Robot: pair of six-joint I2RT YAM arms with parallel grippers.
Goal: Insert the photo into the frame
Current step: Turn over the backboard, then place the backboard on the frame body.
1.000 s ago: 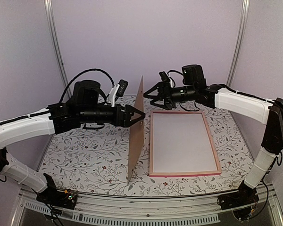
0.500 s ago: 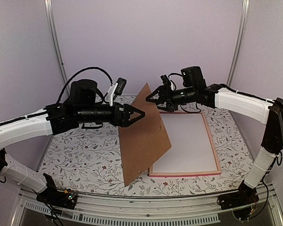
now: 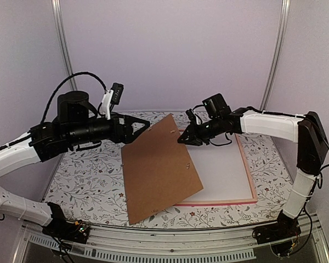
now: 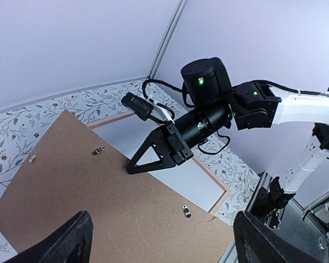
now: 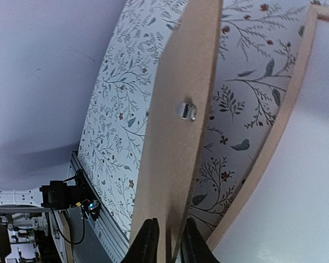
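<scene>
Two arms are over the floral-patterned surface (image 3: pixel 82 175). Starting on the left, the left gripper (image 3: pixel 140 127) hangs free above it, its fingers (image 4: pixel 66 241) spread wide with nothing between them.

Moving across, the plain brown rectangular backing board (image 3: pixel 159 170) sits at a slant. Its near corner is down by the surface and its far edge is lifted, with small metal clips (image 4: pixel 99 149) showing on the upper face. Its right part overlaps the left side of the frame.

At that lifted edge is the right gripper (image 3: pixel 182 139), fingers (image 5: pixel 148 241) drawn narrow. Its own wrist view shows the board's thin edge running between them, so this reads as a pinch on the board.

Further right, the large thin-railed pink wooden frame (image 3: pixel 250 175) lies flat on the surface, with a white panel (image 3: pixel 219 164) filling its opening.

And the photo? It shows in none of the views. It may be hidden beneath the slanted board, but that cannot be told.

The step in hand looks like handling the backing board over the frame, with the right arm carrying it by one edge. Next, that narrow pinch has to stay firm on such a thin edge. The board's corners need squaring with the rails, and the wide-open left fingers are well placed to steady the free side. The photo's whereabouts must be settled before anything is closed up.
</scene>
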